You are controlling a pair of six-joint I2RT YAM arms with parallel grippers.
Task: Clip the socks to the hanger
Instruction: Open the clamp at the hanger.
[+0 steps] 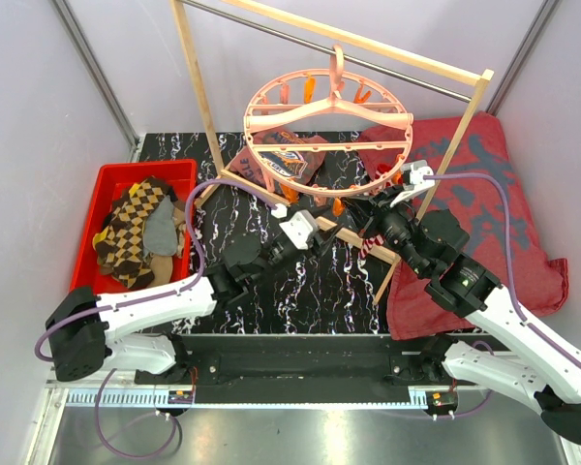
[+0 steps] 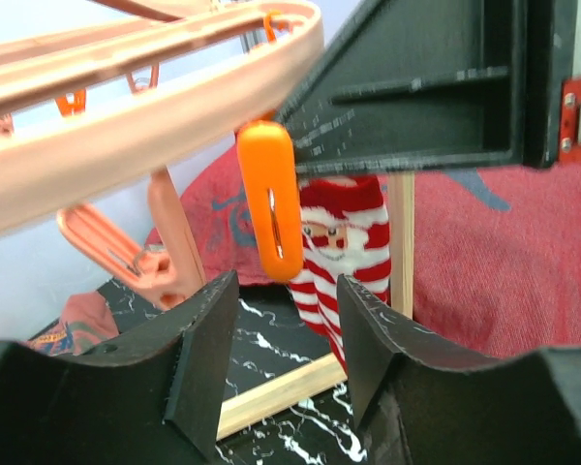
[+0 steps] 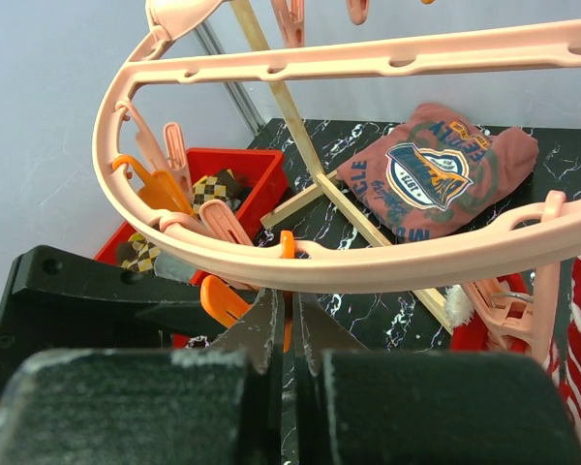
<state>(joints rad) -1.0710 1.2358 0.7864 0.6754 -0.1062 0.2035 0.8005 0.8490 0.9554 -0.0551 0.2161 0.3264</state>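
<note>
Left fingers [image 2: 198, 339] stand apart on either side of the orange clip [image 2: 269, 203], touching nothing that I can see. That clip hangs from the rim of the hanger [image 3: 368, 269]. The right fingers [image 3: 261, 325] are pressed almost together at its top with a sliver of orange between them, so I take them to be pinching it.

I judge the step in hand to be working this empty clip. The striped sock [image 2: 344, 242] hangs just behind the clip, beyond the open pair. Its top is hidden by the right arm [image 2: 416, 87], so I cannot tell whether it is pinned. The next move, as I see it, calls for closing the left fingers on the clip and letting go with the right.

More socks [image 1: 131, 232] lie in the red bin [image 1: 111, 179], well apart at the left edge of the tabletop [image 1: 300, 291].
</note>
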